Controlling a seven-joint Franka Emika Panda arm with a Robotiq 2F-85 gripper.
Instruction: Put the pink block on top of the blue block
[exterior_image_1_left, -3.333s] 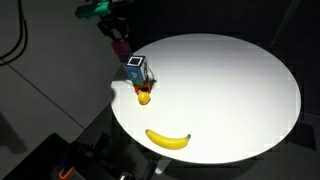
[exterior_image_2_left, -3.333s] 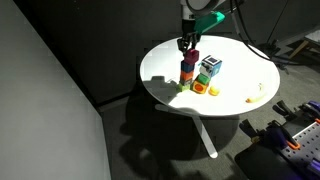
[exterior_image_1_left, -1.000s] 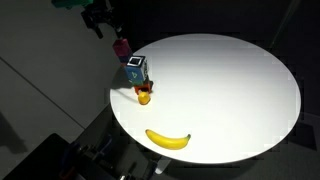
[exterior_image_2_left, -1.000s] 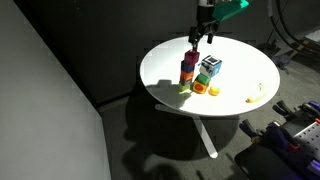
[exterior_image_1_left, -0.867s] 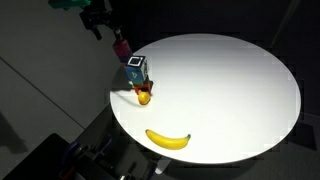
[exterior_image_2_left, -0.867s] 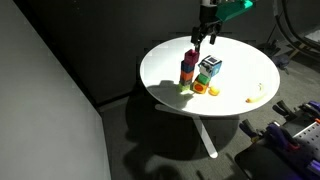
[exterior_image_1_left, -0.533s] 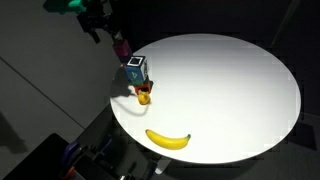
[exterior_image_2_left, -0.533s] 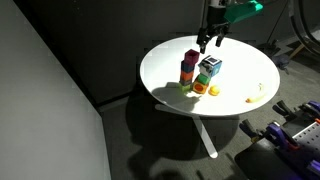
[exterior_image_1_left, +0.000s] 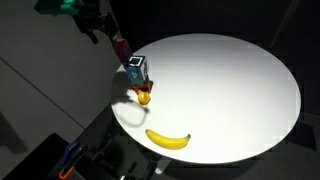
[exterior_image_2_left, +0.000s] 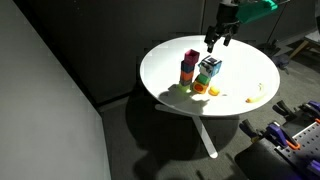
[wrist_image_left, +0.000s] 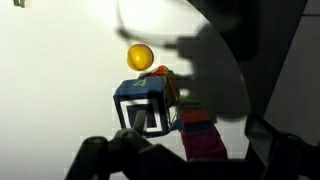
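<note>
The pink block (wrist_image_left: 204, 143) tops a small stack of cubes near the table edge, resting directly on the blue block (wrist_image_left: 197, 126). Both exterior views show the pink block (exterior_image_1_left: 120, 47) (exterior_image_2_left: 191, 56) as the stack's highest piece. My gripper (exterior_image_1_left: 97, 31) (exterior_image_2_left: 214, 43) hangs open in the air, up and off to the side of the stack, touching nothing. In the wrist view its dark fingers (wrist_image_left: 95, 156) frame the bottom of the picture, and the stack lies between them farther off.
A dark blue box with a white label (exterior_image_1_left: 136, 70) (wrist_image_left: 144, 105) stands beside the stack. An orange ball (exterior_image_1_left: 144, 97) (wrist_image_left: 140, 57) lies next to it. A banana (exterior_image_1_left: 168, 139) lies near the rim of the round white table (exterior_image_1_left: 230, 90).
The gripper has risen and drawn sideways away from the stack, opening wider. The pink block has stayed on top of the stack.
</note>
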